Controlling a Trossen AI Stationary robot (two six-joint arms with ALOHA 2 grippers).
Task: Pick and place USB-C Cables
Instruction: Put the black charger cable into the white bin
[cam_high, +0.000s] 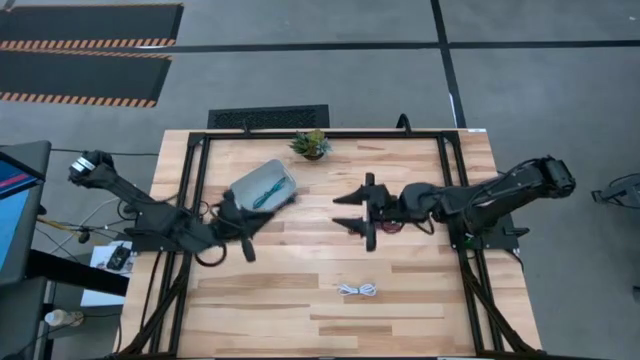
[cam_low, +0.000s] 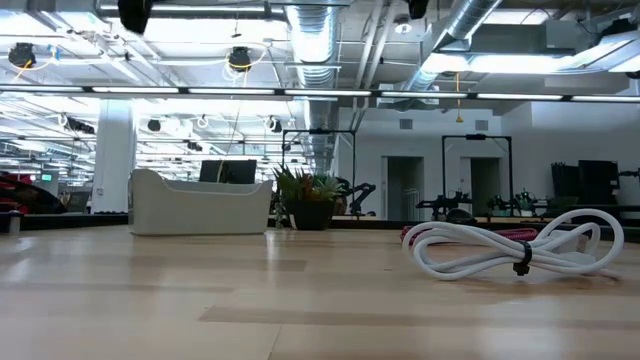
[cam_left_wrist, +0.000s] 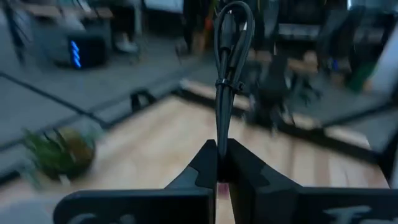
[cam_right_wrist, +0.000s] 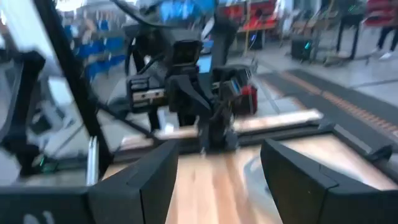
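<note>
My left gripper is shut on a black USB-C cable, a short bundle with a tie around its middle. In the high view this gripper is raised beside the clear bin, which holds a teal cable. My right gripper stands open above the table's middle with nothing between its fingers. A white cable lies flat near the front edge. A maroon cable lies on the table under my right arm. My left gripper pinches the black cable's lower end between its two fingers. The fingers lie about level and come from the table's left side. The bundle sticks out past the fingertips, its looped end farthest off, lifted clear of the table.
A small potted plant stands at the far edge behind the bin. Black frame rails run along the table's left and right sides. Bare wood lies between the bin and the white cable.
</note>
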